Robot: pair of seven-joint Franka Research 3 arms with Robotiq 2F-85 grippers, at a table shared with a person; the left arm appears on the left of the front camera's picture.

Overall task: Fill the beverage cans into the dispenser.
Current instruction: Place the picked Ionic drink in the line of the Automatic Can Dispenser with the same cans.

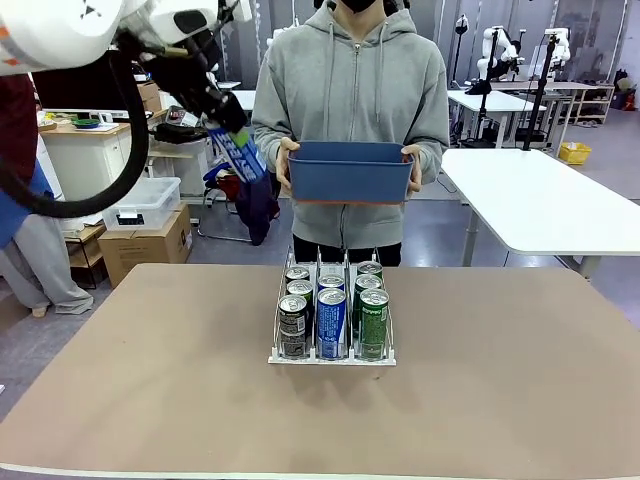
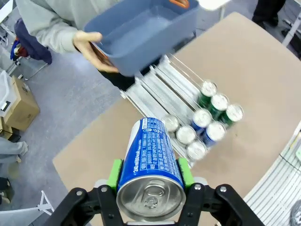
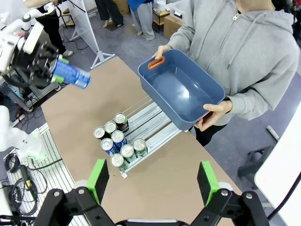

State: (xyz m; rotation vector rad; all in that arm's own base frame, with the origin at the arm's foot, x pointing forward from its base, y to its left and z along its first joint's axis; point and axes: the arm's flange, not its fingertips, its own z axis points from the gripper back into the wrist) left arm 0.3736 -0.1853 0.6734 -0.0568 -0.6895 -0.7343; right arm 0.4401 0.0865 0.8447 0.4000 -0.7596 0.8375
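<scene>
The left gripper (image 2: pixel 149 188) is clamped on a blue can (image 2: pixel 149 162), its green pads (image 2: pixel 114 173) pressing the can's sides just behind the silver top. In the front view that gripper (image 1: pixel 232 140) hangs high at the upper left, above and to the left of the table's far edge, with the can (image 1: pixel 237 152) tilted, one end pointing down toward the table. The white left arm (image 1: pixel 70 30) reaches in from the top left corner, a black cable looping under it.

The right gripper (image 3: pixel 153 176) stands with its jaws wide apart and nothing between them, looking down from above the table (image 3: pixel 160 188).

The dispenser (image 1: pixel 332 357) sits in the middle of the table, its low front lip toward the robot. Eight cans stand in it: three dark ones on the left (image 1: pixel 293 326), two blue in the middle (image 1: pixel 331 322), three green on the right (image 1: pixel 374 323). They crowd the front; the rear of each lane is open track.

Behind the dispenser a person holds a blue tub (image 1: pixel 350 172) with both hands (image 1: pixel 287 165) at chest height, well above the table's far edge; nothing shows inside it in the right wrist view.

The tabletop around the dispenser is bare on both sides and in front.
</scene>
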